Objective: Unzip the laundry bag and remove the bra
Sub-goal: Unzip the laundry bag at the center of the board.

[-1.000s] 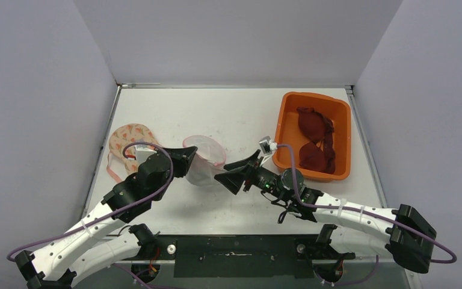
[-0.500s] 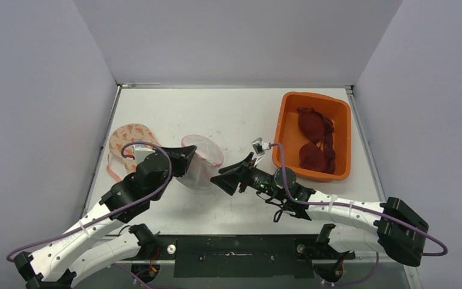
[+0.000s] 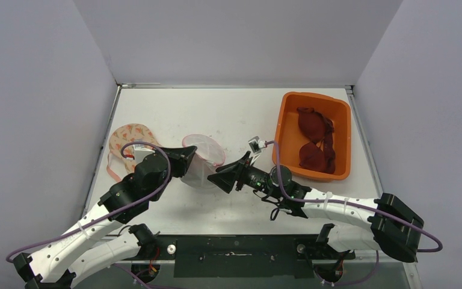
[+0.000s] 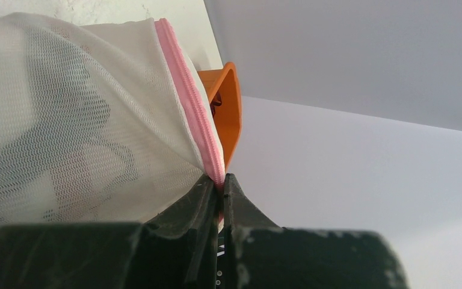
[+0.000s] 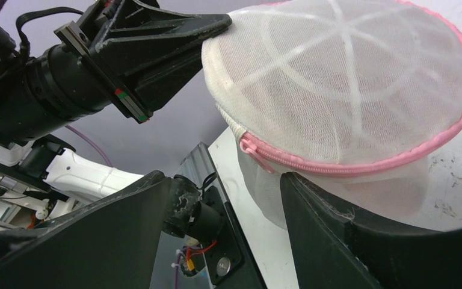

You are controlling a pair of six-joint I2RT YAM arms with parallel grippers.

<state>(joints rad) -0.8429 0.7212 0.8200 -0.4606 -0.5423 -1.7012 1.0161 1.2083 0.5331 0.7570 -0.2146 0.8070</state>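
Note:
The laundry bag (image 3: 203, 161) is a round white mesh pouch with a pink zipper (image 5: 361, 165), lifted off the table. My left gripper (image 3: 191, 155) holds its left rim, jaws shut on the pink zipper seam (image 4: 219, 171). My right gripper (image 3: 219, 174) is open just right of the bag, and the zipper pull (image 5: 254, 149) hangs a little above the gap between its fingers (image 5: 313, 205). In the right wrist view nothing is between those fingers. Whether a bra is inside the mesh cannot be told.
An orange bin (image 3: 286, 123) at the right holds a dark red bra (image 3: 314, 139). A peach patterned bra (image 3: 126, 139) lies on the table at the left, behind my left arm. Grey walls close in the table on three sides.
My right gripper has moved left toward the bag and its jaws have narrowed a little. The left gripper keeps its hold and the bag has shifted slightly.

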